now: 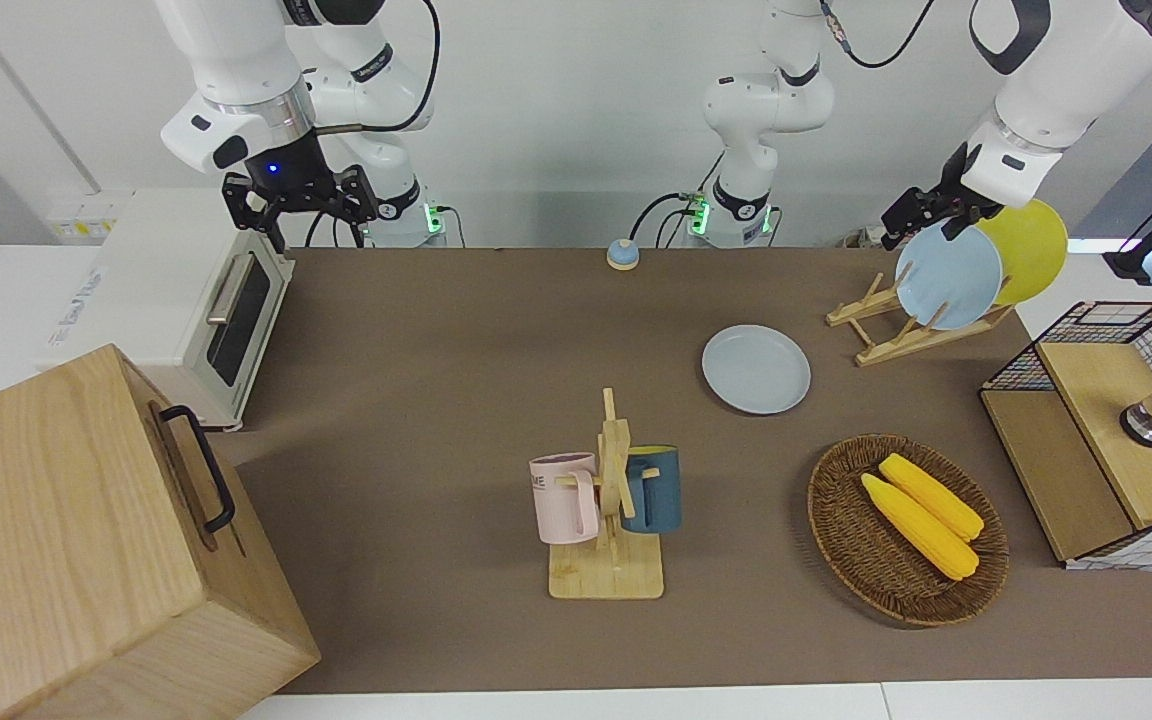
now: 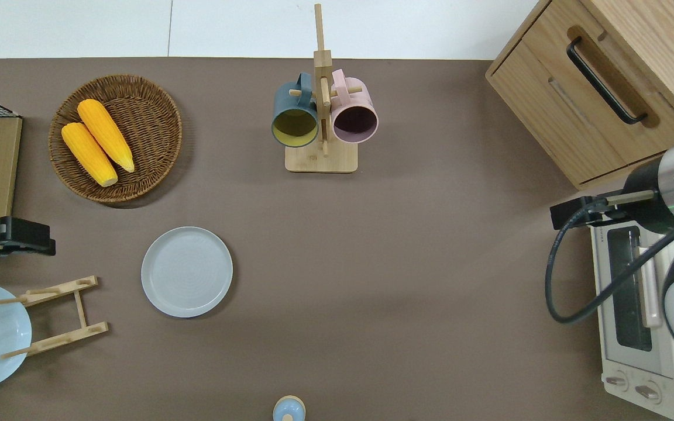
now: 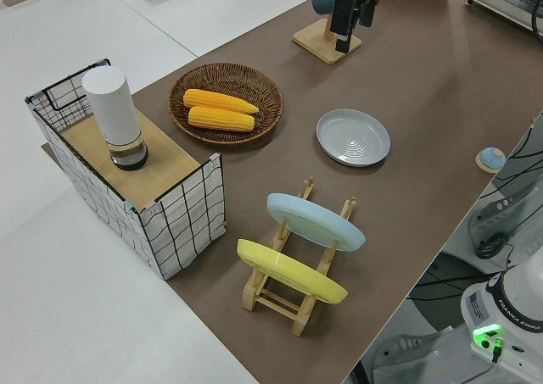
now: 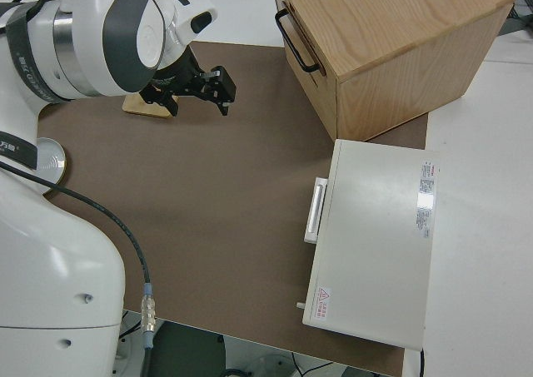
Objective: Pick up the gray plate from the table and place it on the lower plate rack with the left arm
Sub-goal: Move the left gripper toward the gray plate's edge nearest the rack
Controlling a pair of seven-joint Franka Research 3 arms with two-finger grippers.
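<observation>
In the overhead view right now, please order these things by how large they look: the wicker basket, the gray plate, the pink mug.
1. Wicker basket, clearly the widest.
2. Gray plate, a smaller circle.
3. Pink mug, smallest. It hangs on the stand, raised toward the camera, yet it looks smallest anyway.

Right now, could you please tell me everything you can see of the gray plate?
The gray plate is round, pale gray and matte, with a shallow raised rim and faint rings in its bare well. It lies flat and upright on the table, beside the plate rack and nearer to the robots than the corn basket. Nothing touches it but the mat.
</observation>
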